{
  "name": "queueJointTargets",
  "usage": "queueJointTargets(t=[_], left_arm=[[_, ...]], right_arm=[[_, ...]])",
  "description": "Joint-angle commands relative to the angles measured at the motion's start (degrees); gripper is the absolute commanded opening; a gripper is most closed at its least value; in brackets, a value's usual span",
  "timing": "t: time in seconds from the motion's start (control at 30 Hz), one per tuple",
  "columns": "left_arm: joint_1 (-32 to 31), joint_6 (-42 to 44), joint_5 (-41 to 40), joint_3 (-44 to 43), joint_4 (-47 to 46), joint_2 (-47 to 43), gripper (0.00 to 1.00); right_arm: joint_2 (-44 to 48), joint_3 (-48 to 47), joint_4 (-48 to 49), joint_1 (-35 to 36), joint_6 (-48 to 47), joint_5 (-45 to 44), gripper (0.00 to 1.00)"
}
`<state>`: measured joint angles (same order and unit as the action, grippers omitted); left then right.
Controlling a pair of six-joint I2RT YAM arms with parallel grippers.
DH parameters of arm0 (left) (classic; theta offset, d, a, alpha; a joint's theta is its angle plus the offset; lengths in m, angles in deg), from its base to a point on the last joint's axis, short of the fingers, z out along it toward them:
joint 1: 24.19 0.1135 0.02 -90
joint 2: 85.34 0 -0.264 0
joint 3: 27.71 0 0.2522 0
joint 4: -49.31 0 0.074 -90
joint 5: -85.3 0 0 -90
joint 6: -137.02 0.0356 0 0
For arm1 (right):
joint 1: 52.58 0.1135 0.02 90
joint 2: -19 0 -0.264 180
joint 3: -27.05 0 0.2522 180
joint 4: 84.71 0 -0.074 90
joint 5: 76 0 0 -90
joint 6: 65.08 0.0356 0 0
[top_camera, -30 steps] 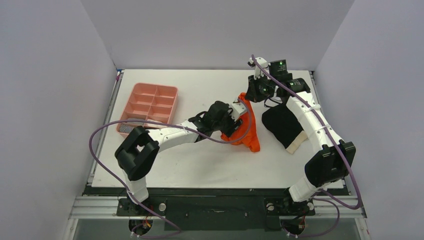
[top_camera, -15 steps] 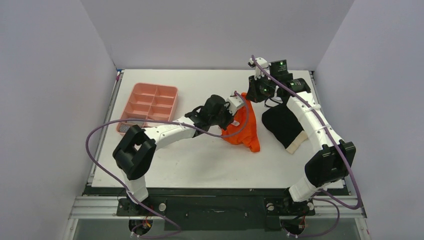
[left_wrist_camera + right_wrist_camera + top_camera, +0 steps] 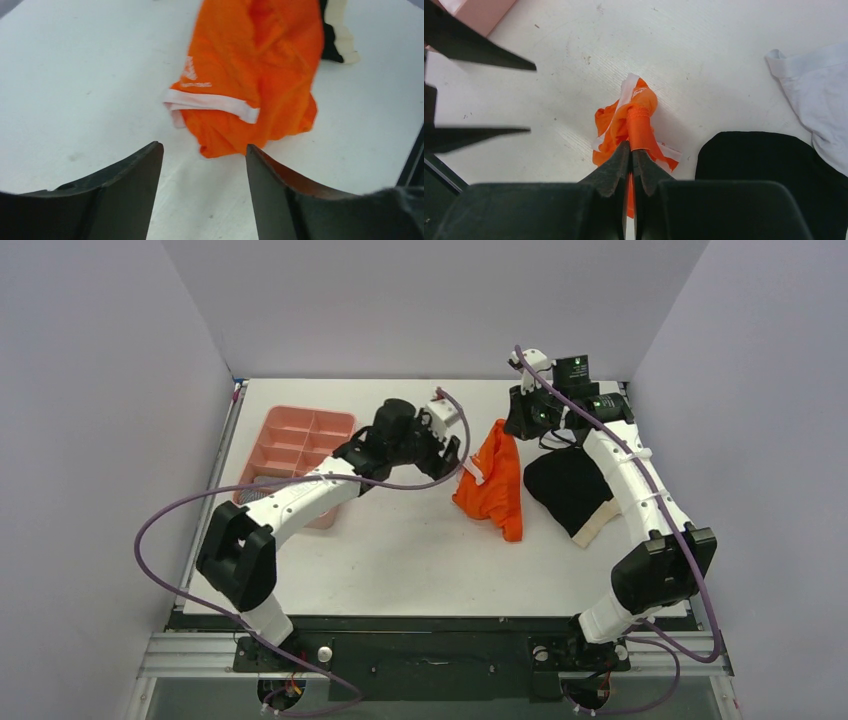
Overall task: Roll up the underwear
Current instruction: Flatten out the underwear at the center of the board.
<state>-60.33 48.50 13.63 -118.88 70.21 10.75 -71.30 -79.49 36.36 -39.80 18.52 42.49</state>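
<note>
- Your right gripper is clamped on the top of the orange underwear, centre of the overhead view. The cloth droops from it to the table.
- Your left gripper stands partly open and empty, just left of it.
- The black underwear lies flat to the right.
- Judged light, limp and quick to bunch. Grip the white band, not the loose middle.
</note>
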Motion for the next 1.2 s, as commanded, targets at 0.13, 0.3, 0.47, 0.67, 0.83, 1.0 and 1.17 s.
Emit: queueJointTargets(t=[0.13,0.3,0.47,0.67,0.83,1.0,1.17], left_arm=[[-12.33,5.14,-8.4,-2.64,0.84,5.59,0.76],[-13.58,4.5,-11.82,-5.81,0.83,10.81,0.76],[-13.53,4.48,-14.01,-5.39,-0.99,11.16,0.72],[-10.85,3.19,-8.16,-4.35,-1.1,9.76,0.69],[-9.25,2.81,-5.79,-5.9,-0.62,10.52,0.64],[-9.92,2.41,-5.19,-7.84,0.32,12.66,0.6],[-10.25,1.49,-5.14,-9.57,0.52,13.98,0.59]], right_arm=[[1.87,-0.49,0.48,0.07,-0.15,1.17,0.0],[2.05,-0.21,0.46,0.06,-0.13,1.14,0.0],[2.37,0.45,0.44,0.06,-0.25,1.23,0.0],[2.71,1.26,0.5,0.06,-0.5,1.39,0.0],[2.87,1.88,0.46,0.05,-0.72,1.26,0.0],[2.51,1.37,0.44,-0.06,-0.58,1.38,0.0],[2.21,1.09,0.43,0.01,-0.29,1.51,0.0]])
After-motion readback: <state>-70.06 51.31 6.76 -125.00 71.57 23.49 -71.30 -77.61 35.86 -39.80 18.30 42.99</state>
